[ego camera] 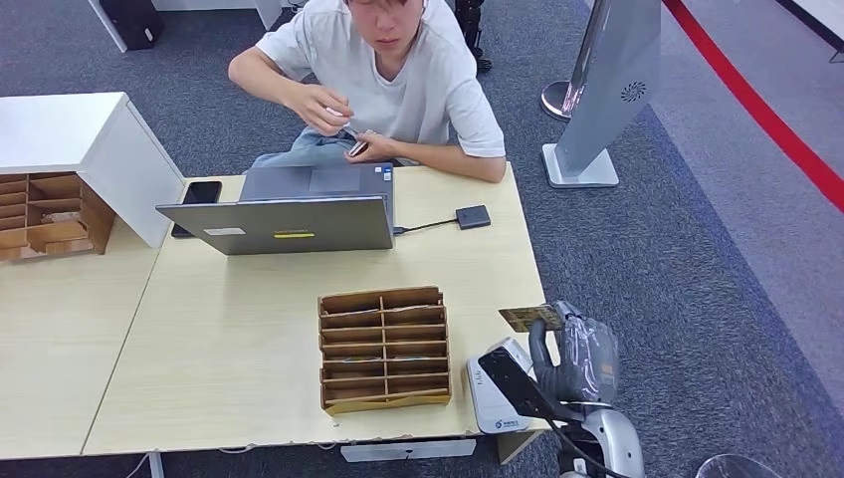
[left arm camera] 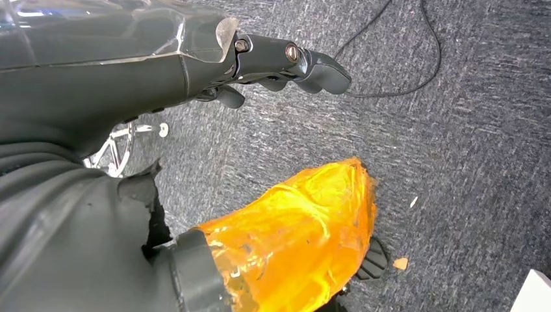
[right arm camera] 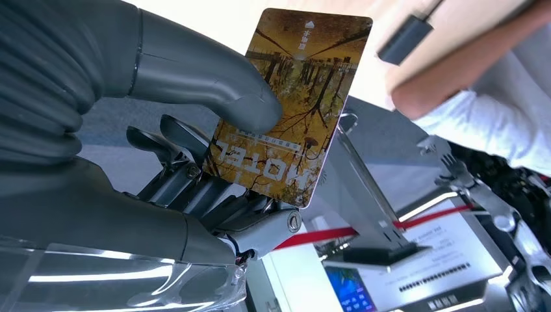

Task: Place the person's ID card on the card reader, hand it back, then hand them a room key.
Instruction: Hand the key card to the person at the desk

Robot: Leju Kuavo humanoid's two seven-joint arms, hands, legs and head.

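Right hand [ego camera: 575, 354] pinches the room key [ego camera: 530, 317] (thumb against fingers) just above the card reader [ego camera: 495, 396]; left hand [left arm camera: 195, 65] hangs with fingers open, holding nothing.

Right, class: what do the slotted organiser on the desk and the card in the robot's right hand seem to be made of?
Slotted organiser: probably thin wood or stiff board, matte brown, with flat slats forming open compartments.
Card: likely plastic, smooth and slightly glossy, with rounded corners, a printed autumn picture and the word HOTEL. The right hand pinches it under the thumb without bending it.
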